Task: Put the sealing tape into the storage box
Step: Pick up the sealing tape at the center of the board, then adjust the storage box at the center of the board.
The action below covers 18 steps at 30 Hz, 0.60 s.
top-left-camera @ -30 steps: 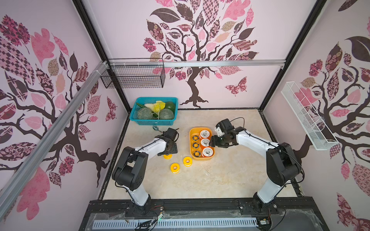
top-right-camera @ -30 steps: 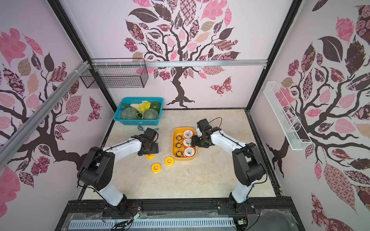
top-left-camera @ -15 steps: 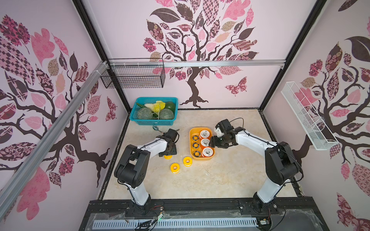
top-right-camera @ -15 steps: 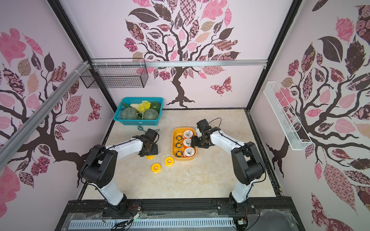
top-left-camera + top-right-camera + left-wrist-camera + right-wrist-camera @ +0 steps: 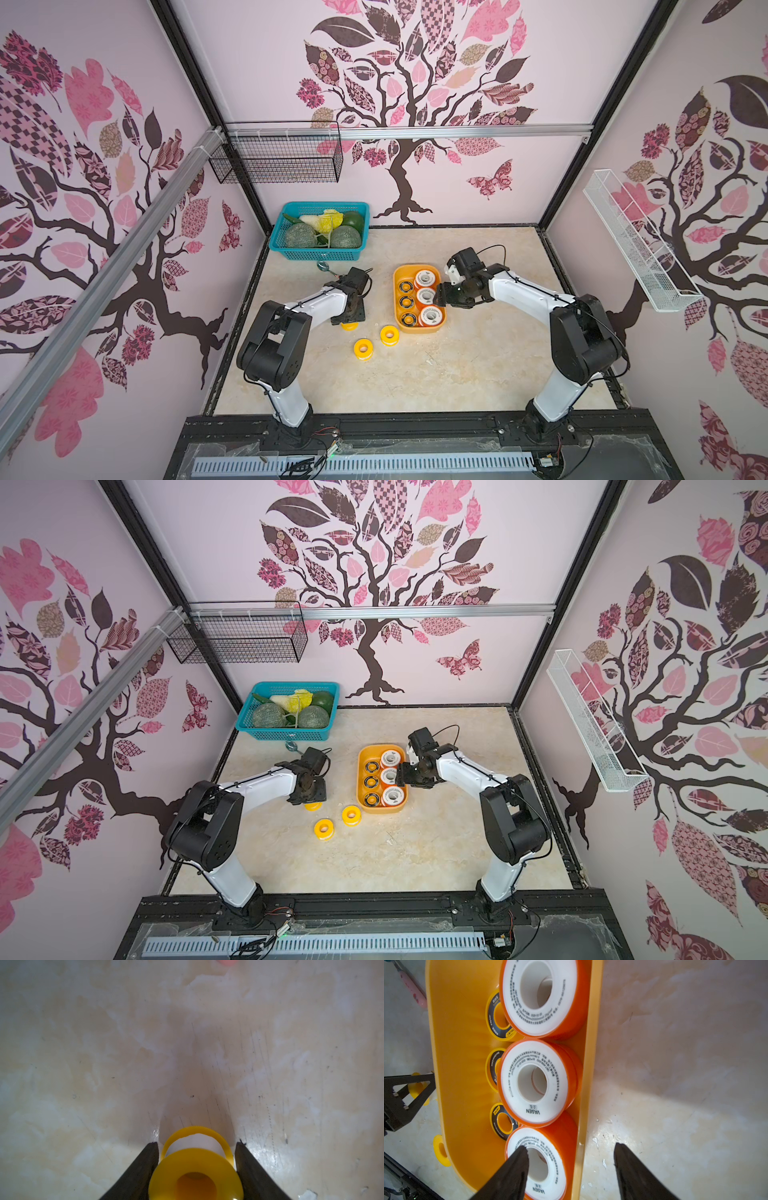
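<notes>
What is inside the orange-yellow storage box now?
The storage box holds three large orange sealing tape rolls with white faces in one row, and three small yellow-black tape rolls in a row beside them. The box floor under the rolls is covered and cannot be seen.

A: Table [image 5: 104,1043]: marble-look, smooth, sheeny, finely scratched. Storage box [image 5: 456,1064]?
B: Orange-yellow plastic, with smooth, glossy walls. Sealing tape spool [image 5: 195,1167]: glossy yellow plastic; the wound tape is matt white.
A: Large rolls [image 5: 508,1084] inside?
B: Glossy orange plastic rims, white printed faces with a slight sheen.
A: Table's eleven o'clock?
B: Teal basket [image 5: 318,251], lattice plastic. Above it, wire basket [image 5: 274,162]: black metal mesh, matt.
</notes>
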Each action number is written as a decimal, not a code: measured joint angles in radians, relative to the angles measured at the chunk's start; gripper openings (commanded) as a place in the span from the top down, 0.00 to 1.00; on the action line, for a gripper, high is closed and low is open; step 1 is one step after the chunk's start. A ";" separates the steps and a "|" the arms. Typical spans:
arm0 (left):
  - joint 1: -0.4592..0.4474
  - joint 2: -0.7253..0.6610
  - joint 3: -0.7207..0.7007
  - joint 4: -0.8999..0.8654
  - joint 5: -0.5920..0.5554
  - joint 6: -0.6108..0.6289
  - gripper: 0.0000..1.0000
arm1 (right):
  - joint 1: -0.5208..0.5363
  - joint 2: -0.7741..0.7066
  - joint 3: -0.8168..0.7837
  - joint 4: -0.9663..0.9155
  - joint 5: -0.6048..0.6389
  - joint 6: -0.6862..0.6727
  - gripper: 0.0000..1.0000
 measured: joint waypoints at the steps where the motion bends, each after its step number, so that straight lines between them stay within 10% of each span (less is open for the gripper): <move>1: 0.000 -0.001 0.000 0.000 0.000 0.000 0.43 | 0.000 0.000 0.000 0.000 0.000 0.000 0.30; 18: 0.000 -0.020 0.002 -0.015 0.013 0.012 0.43 | -0.040 0.043 0.010 0.006 -0.029 -0.001 0.34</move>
